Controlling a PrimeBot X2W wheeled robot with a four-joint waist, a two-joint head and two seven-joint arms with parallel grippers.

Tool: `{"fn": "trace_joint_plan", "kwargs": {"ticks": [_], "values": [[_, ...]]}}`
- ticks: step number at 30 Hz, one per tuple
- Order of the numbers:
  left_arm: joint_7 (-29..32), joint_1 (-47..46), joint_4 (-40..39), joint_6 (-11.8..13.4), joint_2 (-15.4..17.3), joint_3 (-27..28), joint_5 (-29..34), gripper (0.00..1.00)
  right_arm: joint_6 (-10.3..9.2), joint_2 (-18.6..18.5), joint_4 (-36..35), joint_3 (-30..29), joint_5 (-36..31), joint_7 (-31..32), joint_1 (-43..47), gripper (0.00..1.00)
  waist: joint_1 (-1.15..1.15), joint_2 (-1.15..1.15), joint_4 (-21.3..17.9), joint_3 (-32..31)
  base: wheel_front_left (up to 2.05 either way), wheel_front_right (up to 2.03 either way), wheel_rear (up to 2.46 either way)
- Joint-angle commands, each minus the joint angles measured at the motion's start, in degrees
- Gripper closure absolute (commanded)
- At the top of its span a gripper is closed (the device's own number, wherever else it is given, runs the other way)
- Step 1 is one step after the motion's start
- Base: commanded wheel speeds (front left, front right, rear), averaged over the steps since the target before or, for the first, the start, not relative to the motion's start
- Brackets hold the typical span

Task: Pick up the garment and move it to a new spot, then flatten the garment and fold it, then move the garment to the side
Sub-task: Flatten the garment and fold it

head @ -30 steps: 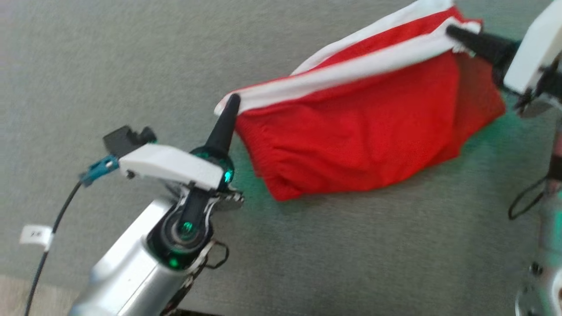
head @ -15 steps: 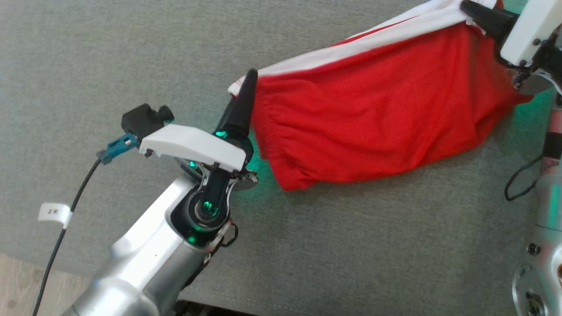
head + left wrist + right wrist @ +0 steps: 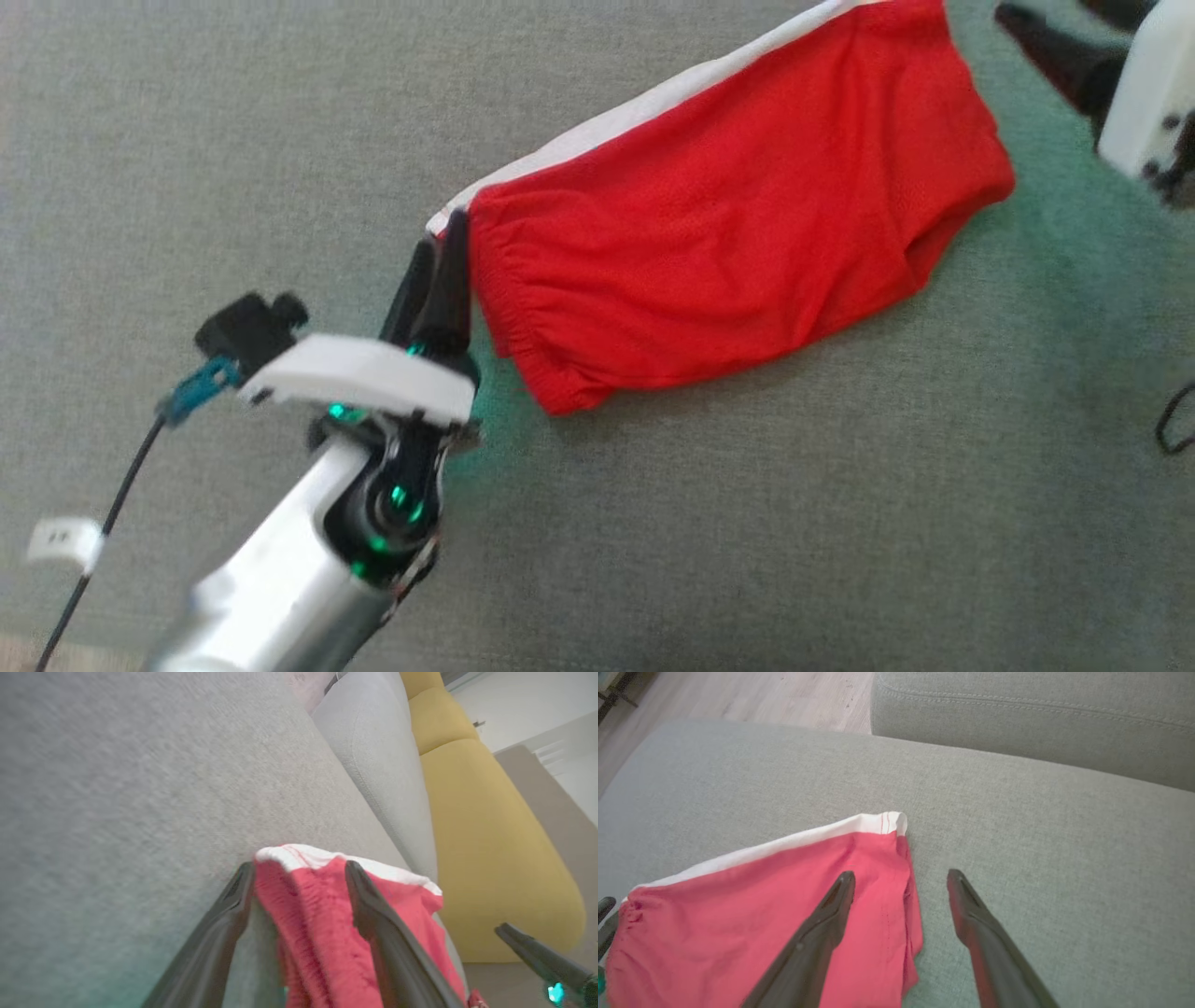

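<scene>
The garment is red cloth with a white band along its far edge, lying spread on the grey cushion. My left gripper stands open at the garment's left corner. In the left wrist view that corner sits between the parted fingers of the left gripper. My right gripper hangs open at the top right, just off the garment's right end. In the right wrist view the right gripper straddles the garment's right edge, with one finger over the red cloth.
A grey back cushion rises behind the seat. A yellow cushion lies beyond it. Wooden floor shows past the seat's edge. A black cable with a white tag trails from my left arm.
Both grippers have opened and let go of the garment's white-banded edge. The garment has dropped flat onto the cushion. The head view has shifted.
</scene>
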Motion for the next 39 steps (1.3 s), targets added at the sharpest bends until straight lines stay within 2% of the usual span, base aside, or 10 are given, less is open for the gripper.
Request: {"fn": "trace_joint_plan", "kwargs": {"ticks": [1, 6, 10, 15, 21, 24, 25, 26, 31, 39], "values": [[-0.66, 0.31, -1.63, 0.53, 2.50, 1.22, 1.34, 0.00, 0.43, -0.02, -2.60, 1.11, -0.07, -0.02, 1.01, 0.00, 0.01, 0.00, -0.40, -0.72, 0.00, 0.00, 0.00], [-2.69, 0.56, -4.43, 5.89, 6.53, -0.18, 14.60, 0.00, 0.43, 1.52, -3.06, 2.90, -2.61, -2.41, 3.99, 0.00, 0.01, 0.00, 0.43, -0.90, 0.00, 0.00, 0.00], [-3.01, 2.09, -8.27, 8.83, 5.00, 3.76, 27.51, 0.00, 0.43, 3.23, -0.34, 3.59, -7.88, -5.37, 4.35, 0.00, 0.01, 0.00, 2.26, 0.38, 0.00, 0.00, 0.00], [-3.03, 5.72, -10.28, 7.56, 0.52, 7.36, 40.04, 0.00, 0.43, 3.94, 6.53, 3.71, -15.25, -9.01, 2.73, 0.00, 0.01, 0.00, 4.80, 1.98, 0.00, 0.00, 0.00], [-3.04, 9.87, -9.91, 3.81, -4.54, 11.10, 48.21, 0.00, 0.43, 6.14, 14.93, 1.08, -19.71, -12.03, 0.68, 0.00, 0.01, 0.00, 6.65, 2.46, 0.00, 0.00, 0.00], [-3.04, 11.18, -9.41, 1.80, -6.44, 12.76, 51.58, 0.00, 0.43, 8.14, 18.28, 0.16, -19.07, -11.26, 0.39, 0.00, 0.01, 0.00, 6.98, 2.17, 0.00, 0.00, 0.00], [-3.04, 11.62, -9.31, 1.20, -7.02, 13.41, 52.59, 0.00, 0.43, 8.87, 18.89, 0.00, -18.01, -10.72, 0.42, 0.76, 0.01, 0.00, 6.93, 1.98, 0.00, 0.00, 0.00], [-3.04, 12.10, -9.20, 0.64, -7.51, 14.09, 53.50, 0.00, 0.43, 9.49, 19.26, 0.07, -16.77, -10.17, 0.50, 1.00, 0.01, 0.00, 6.73, 1.72, 0.00, 0.00, 0.00], [-3.05, 15.41, -8.27, -2.40, -9.22, 18.04, 57.13, 0.00, 0.43, 12.20, 17.60, -0.42, -9.22, -10.28, 1.99, 1.00, 0.01, 0.00, 3.95, -0.71, 0.00, 0.00, 0.00], [-3.05, 22.37, -6.60, -6.22, -9.56, 24.14, 62.69, 0.00, 0.43, 14.21, 14.17, -7.94, -2.20, -12.81, 7.55, 1.00, 0.01, 0.00, -2.62, -7.27, 0.00, 0.00, 0.00]]}}
